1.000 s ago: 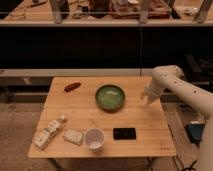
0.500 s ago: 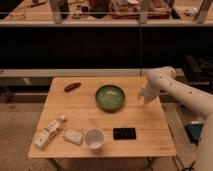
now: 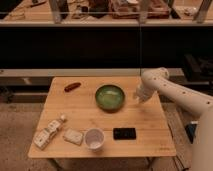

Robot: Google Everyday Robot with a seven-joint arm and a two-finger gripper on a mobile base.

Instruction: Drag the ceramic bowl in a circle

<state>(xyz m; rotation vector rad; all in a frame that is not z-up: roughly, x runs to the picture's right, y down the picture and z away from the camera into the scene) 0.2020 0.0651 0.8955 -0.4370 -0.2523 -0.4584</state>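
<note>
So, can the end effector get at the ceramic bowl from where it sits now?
Probably yes. The end effector hangs beside the ceramic bowl, on its right in the picture, and nothing stands between them.

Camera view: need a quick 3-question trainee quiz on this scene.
1. True or false: the round glossy green ceramic bowl stands farther from the camera than the white cup.
2. The gripper is: A) beside the bowl, on its image-right side; B) above the cup; C) out of view.
3. What colour is the small elongated object near the wooden table's far edge?
Key: 1 true; 2 A; 3 red.
</note>
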